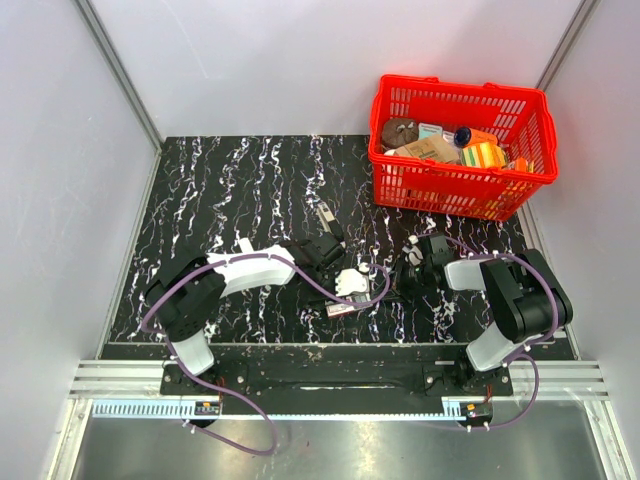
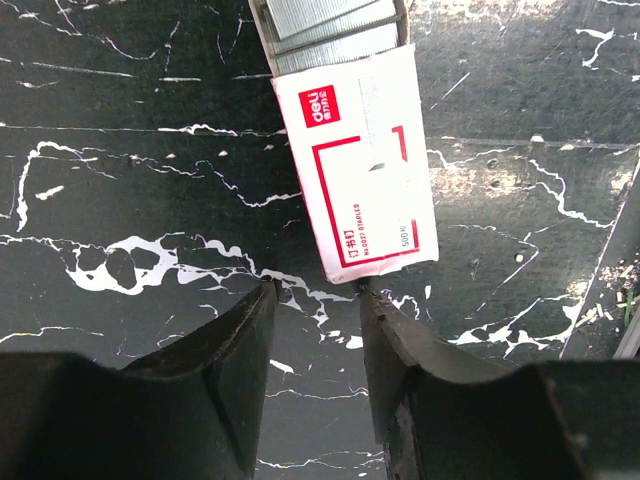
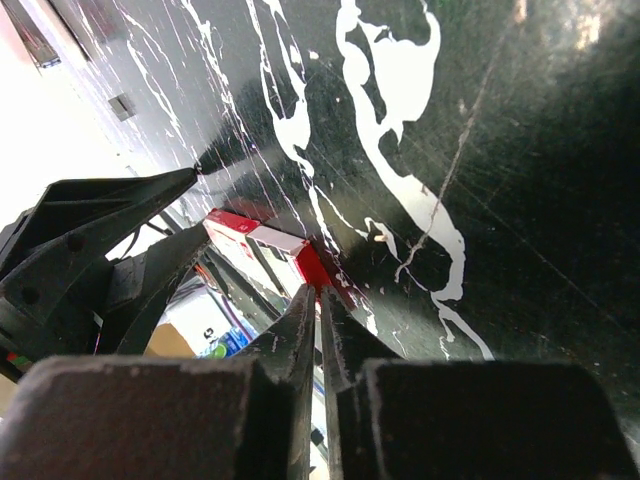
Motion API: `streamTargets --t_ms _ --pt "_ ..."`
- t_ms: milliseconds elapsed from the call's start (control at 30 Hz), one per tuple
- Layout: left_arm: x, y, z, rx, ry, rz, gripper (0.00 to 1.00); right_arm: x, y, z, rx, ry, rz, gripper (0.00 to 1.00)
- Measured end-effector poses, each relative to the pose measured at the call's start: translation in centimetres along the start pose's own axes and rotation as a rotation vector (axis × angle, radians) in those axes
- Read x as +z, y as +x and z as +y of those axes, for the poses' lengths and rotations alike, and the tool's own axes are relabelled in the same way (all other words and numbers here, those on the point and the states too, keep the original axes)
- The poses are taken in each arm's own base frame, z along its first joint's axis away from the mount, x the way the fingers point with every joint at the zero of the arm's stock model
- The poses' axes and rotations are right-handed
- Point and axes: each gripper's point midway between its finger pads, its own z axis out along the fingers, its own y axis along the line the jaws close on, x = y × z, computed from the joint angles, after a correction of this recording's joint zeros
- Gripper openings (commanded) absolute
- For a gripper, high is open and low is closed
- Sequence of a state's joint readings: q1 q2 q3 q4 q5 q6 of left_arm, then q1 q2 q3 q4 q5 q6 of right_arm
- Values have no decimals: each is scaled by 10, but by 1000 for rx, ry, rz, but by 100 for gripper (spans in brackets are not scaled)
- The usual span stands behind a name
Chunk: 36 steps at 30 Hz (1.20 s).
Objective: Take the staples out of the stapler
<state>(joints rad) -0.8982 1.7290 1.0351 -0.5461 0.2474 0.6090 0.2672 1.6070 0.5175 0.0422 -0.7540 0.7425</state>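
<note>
The stapler lies as a slim silvery bar on the dark marbled table, just beyond the left wrist and apart from both grippers. My left gripper is open with nothing between its fingers. Its tips sit at the near end of a white-and-red staple box. A tray of silvery staples sticks out of the box's far end. My right gripper is low over the table. It is shut, with nothing visible between its fingers, and its tips are next to the box. The stapler is out of both wrist views.
A red basket filled with assorted items stands at the back right of the table. The left arm's dark fingers show at the left of the right wrist view, close to the box. Grey walls enclose the table.
</note>
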Motion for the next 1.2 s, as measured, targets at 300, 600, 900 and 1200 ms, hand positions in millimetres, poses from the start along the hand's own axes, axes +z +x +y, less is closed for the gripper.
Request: streamTargets --t_ms 300,600,900,1200 --pt "0 -2 2 0 -2 0 43 0 0 0 0 0 2 9" --pt "1 -4 3 1 -3 -1 43 2 -1 2 1 -12 16 9" --pt "2 -6 5 1 -4 -3 43 6 -3 8 -17 -22 25 8" --pt "2 -7 5 1 -3 -1 43 11 0 10 -22 -20 42 8"
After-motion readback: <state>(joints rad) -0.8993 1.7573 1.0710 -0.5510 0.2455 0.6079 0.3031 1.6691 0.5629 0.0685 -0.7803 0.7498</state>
